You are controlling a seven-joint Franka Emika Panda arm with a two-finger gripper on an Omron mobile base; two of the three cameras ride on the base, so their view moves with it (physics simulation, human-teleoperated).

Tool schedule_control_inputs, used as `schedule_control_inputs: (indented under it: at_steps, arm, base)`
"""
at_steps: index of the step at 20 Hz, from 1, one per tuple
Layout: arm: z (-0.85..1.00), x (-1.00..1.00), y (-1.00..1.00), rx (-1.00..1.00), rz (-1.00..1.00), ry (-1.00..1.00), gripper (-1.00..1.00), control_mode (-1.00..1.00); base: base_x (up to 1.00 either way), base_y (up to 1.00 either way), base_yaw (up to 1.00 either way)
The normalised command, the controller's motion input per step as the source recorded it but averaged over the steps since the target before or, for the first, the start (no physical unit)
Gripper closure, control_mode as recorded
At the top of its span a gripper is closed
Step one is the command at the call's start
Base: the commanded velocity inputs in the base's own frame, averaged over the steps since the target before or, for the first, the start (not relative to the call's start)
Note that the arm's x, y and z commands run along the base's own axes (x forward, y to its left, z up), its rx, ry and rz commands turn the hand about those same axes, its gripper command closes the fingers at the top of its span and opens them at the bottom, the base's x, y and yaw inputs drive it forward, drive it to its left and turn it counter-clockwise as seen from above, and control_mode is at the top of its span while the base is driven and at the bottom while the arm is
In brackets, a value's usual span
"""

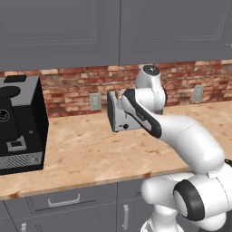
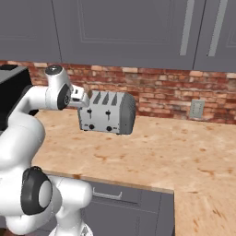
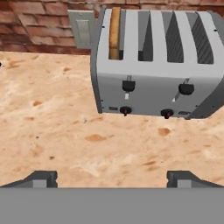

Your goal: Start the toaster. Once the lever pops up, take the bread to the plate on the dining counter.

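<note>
Hand view: gripper point(image 3: 111, 177) spread wide, holding nothing, facing toaster point(image 3: 157, 65). Bread point(image 3: 114, 33) sits in left slot. First step: push left lever point(image 3: 128, 85) down next.

No readable text, brand, number or sign anywhere. Toaster point(image 3: 157, 65) front: just plain black levers & knobs, no markings legible. Coffee machine point(image 1: 20, 124): black faces, no lettering that can be made out. Wall outlets point(image 1: 95, 101), cupboards point(image 2: 124, 32) & bench point(image 2: 161, 152): blank.
</note>
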Motion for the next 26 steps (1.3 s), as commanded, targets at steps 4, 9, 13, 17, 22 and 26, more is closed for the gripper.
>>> schedule_control_inputs:
  at_steps: [4,9,13,17,22,26]
  arm:
    - [-0.13,0.28,0.11,0.00,0.00,0.00,-1.00,-1.00]
    - [-0.15,0.11,0.04,0.00,0.00,0.00,-1.00,-1.00]
    - [-0.26,0.11,0.00,0.00,0.00,0.00,-1.00,-1.00]
    - [-0.30,0.14,0.00,0.00,0.00,0.00,-1.00,-1.00]
    - [-0.18,0.15,0.02,0.00,0.00,0.00,-1.00,-1.00]
    - [-0.06,0.17,0.00,0.00,0.00,-0.01,-1.00,-1.00]
  base:
    - [0.00,0.00,0.00]
    - [0.00,0.00,0.00]
    - [0.00,0.00,0.00]
    - [0.00,0.00,0.00]
    - [0.00,0.00,0.00]
    - [0.00,0.00,0.00]
